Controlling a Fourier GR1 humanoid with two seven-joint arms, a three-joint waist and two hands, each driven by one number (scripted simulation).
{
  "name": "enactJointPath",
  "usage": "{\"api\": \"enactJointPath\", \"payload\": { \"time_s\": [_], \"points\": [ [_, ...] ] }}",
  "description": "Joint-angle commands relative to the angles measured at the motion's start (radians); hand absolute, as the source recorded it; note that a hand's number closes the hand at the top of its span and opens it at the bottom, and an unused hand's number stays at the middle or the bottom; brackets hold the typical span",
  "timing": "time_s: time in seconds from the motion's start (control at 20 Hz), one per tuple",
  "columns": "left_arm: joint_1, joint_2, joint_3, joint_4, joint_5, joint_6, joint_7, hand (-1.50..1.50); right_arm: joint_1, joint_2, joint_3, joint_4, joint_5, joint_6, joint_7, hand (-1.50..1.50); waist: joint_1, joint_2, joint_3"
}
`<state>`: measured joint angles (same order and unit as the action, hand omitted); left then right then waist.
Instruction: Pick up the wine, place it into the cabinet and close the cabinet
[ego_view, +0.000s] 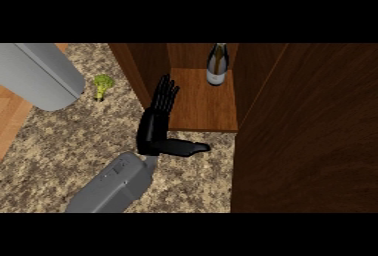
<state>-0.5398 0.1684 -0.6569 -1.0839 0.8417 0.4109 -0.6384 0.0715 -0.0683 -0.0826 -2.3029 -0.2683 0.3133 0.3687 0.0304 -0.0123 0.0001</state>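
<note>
The wine bottle (217, 65) stands upright at the back of the open wooden cabinet (199, 107), on its shelf. My left hand (156, 125) is in front of the cabinet's opening, well short of the bottle, its forearm coming up from the lower left. Its fingers are straight and point towards the cabinet's left wall, over the shelf's left front edge. The thumb sticks out to the right above the counter. It holds nothing. The cabinet's door (306, 135) stands open at the right, a large dark panel. My right hand does not show.
A small broccoli (102, 86) lies on the speckled counter (59, 160) left of the cabinet. A large grey rounded object (37, 72) fills the upper left corner. A wooden strip runs along the left edge.
</note>
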Motion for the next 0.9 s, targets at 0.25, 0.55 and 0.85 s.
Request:
{"api": "enactJointPath", "payload": {
  "time_s": [0.25,0.55,0.85],
  "points": [
    [0.281,0.229,-0.045,-0.616,-0.08,0.161,0.182,-1.5,-0.041,-0.004,-0.011,0.05,0.0,0.009,-0.031,-1.5,-0.017,0.008,0.001],
    [0.408,0.215,-0.105,-0.79,-0.193,0.256,0.198,-1.5,-0.009,-0.037,0.055,-0.061,0.026,0.035,0.053,1.5,-0.024,0.009,0.0],
    [0.542,0.347,-0.023,-0.883,-0.176,0.216,0.169,-1.5,0.039,-0.145,0.146,-0.073,-0.012,0.22,0.069,1.5,-0.017,0.007,0.0]
  ]
}}
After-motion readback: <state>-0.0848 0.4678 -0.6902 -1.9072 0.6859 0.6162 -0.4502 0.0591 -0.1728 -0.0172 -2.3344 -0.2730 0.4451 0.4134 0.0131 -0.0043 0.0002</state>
